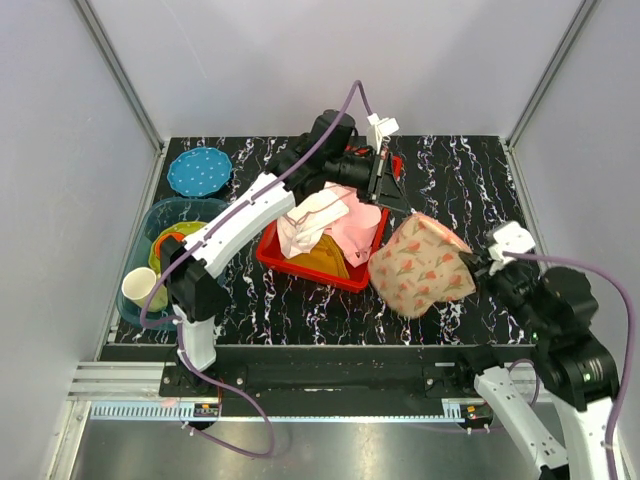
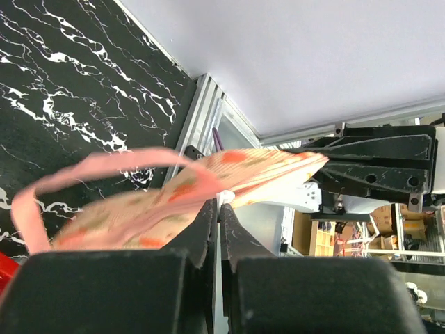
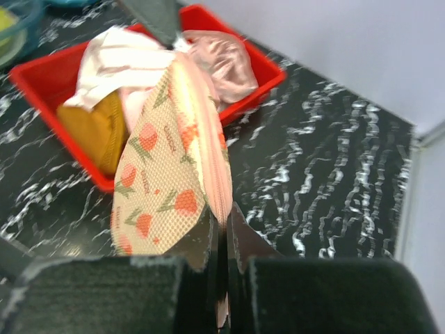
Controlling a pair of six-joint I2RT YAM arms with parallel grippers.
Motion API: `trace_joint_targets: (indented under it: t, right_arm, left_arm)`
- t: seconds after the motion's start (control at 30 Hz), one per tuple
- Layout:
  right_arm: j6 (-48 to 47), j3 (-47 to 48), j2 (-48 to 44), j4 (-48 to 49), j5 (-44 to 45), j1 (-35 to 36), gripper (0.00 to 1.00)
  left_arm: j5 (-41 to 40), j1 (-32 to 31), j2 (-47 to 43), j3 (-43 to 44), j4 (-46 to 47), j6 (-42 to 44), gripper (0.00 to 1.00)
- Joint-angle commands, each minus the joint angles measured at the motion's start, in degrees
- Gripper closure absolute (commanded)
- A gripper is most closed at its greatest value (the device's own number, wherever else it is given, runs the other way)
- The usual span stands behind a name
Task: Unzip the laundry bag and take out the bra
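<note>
Black marbled table [image 1: 450,170]; above it the bag [image 1: 420,265] spans left gripper [image 2: 219,209] to right gripper [image 3: 224,219], both clamped on its edge, bra unseen; the thin pinches could slip under pull

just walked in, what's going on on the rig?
Both arms hold the laundry bag up off the table, stretched between them beside the red bin of garments. The left gripper is shut on one end of the bag. The right gripper is shut on the pink-trimmed edge at the other end. Whether the zip is open cannot be told, and no bra shows coming out of the bag.
</note>
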Motion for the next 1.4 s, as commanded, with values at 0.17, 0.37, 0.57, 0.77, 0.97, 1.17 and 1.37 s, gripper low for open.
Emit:
trace_joint_targets:
  t: [0.17, 0.37, 0.57, 0.77, 0.97, 1.17, 1.37]
  right_arm:
    - [5.2, -9.8, -23.2, 15.4, 31.0, 0.1, 1.0]
    - [8.5, -9.8, -24.2, 11.9, 41.5, 0.1, 1.0]
    - [11.2, -8.5, -20.7, 10.6, 37.1, 0.1, 1.0]
    - [9.1, -10.4, -19.6, 10.6, 26.4, 0.1, 1.0]
    - [4.8, -10.5, -18.5, 10.0, 16.2, 0.2, 1.0]
    - [2.4, -9.0, -17.1, 9.3, 11.0, 0.1, 1.0]
    - [4.4, -6.5, -11.2, 9.0, -0.2, 0.1, 1.0]
  left_arm:
    - [1.8, 5.6, 0.7, -2.8, 10.6, -5.1, 1.0]
    - [2.0, 4.4, 4.5, -5.6, 16.5, -8.0, 1.0]
    - [2.6, 0.8, 11.5, 1.8, 16.7, -9.6, 1.0]
    - [1.4, 0.4, 9.4, 0.8, 15.0, -8.1, 1.0]
    - [0.6, 2.0, 5.2, 0.8, 12.3, -5.3, 1.0]
    - [7.7, 2.4, 2.9, -0.5, 17.4, -3.8, 0.7]
    - [23.1, 3.0, -2.4, -10.0, 22.4, 13.6, 0.11]
